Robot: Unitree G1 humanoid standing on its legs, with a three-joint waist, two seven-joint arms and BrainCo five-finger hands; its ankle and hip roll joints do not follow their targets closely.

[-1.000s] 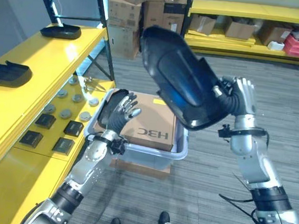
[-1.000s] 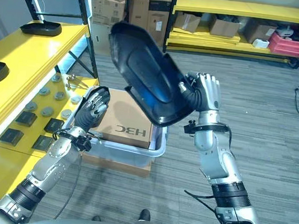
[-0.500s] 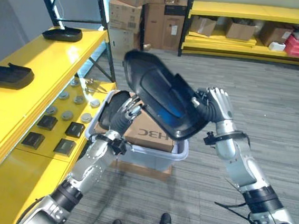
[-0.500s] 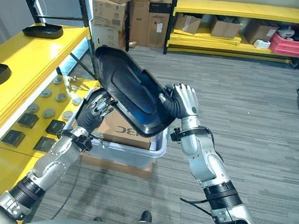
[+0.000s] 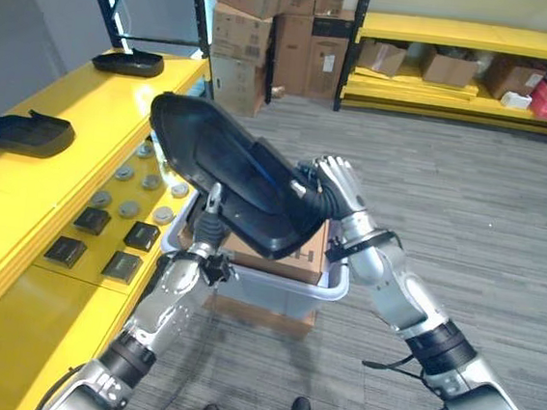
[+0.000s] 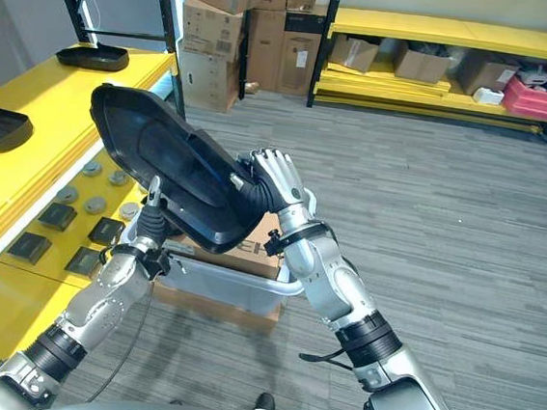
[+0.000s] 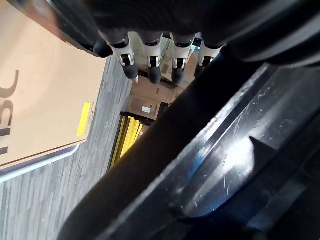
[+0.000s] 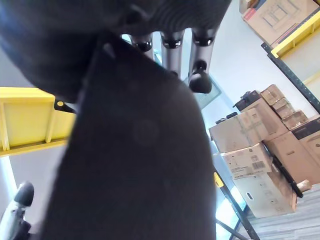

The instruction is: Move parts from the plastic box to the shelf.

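A large black plastic part (image 5: 228, 174) is held up in the air above the plastic box (image 5: 290, 286), tilted, with its upper end toward 10 o'clock, near the edge of the yellow shelf (image 5: 56, 145). The right hand (image 5: 338, 187) is seen at the 3 o'clock end of the part, and its fingers are curled around the edge, so the part is gripped there. The left hand (image 5: 210, 220) is placed under the lower side of the part; its fingers (image 7: 150, 60) are seen mostly straight and close to the black surface, but it cannot be told whether the part is really touched by them. A cardboard box (image 7: 45, 95) is lying inside the plastic box, below the part. On the shelf, two other black parts (image 5: 24, 131) are lying at 9 and 11 o'clock, well apart from each other.
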